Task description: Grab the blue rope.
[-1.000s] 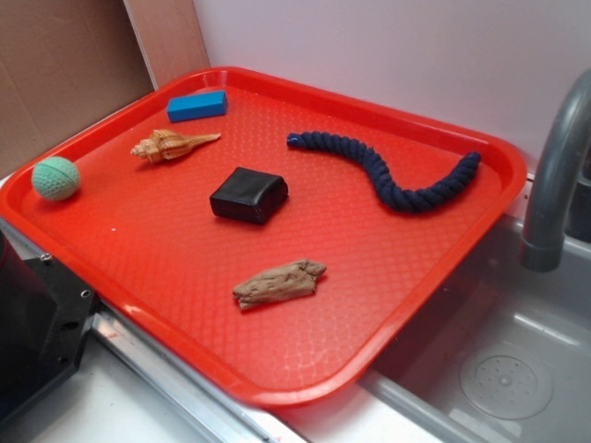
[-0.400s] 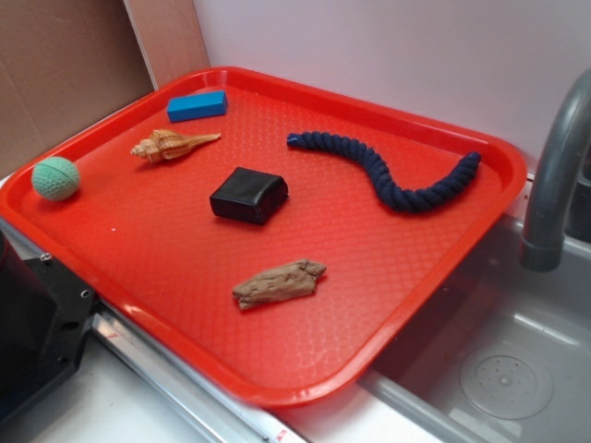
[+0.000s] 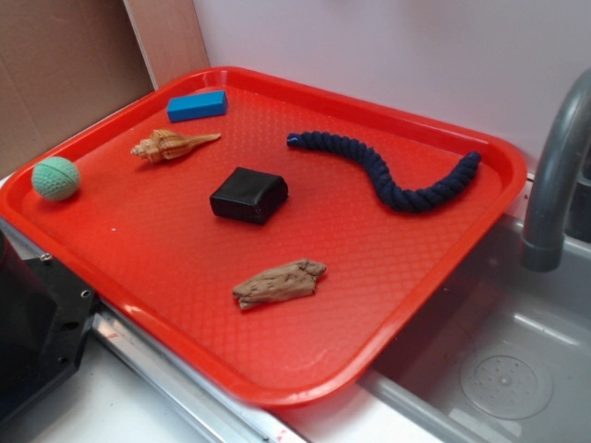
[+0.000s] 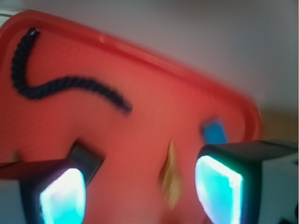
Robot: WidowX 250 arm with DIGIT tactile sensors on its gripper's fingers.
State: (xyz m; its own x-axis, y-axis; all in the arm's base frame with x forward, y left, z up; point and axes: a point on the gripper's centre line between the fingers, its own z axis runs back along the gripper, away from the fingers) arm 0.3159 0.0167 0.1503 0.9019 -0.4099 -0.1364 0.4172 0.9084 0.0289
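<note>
The approach is only starting: the rope lies untouched in an S at the tray's far right, and the gripper, apparently spread wide in the blurred wrist view, must travel over and descend astride it.

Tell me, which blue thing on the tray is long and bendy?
The blue rope. It is dark navy, twisted and curves like a snake. The other blue thing is a small bright-blue block, short and straight-edged.
</note>
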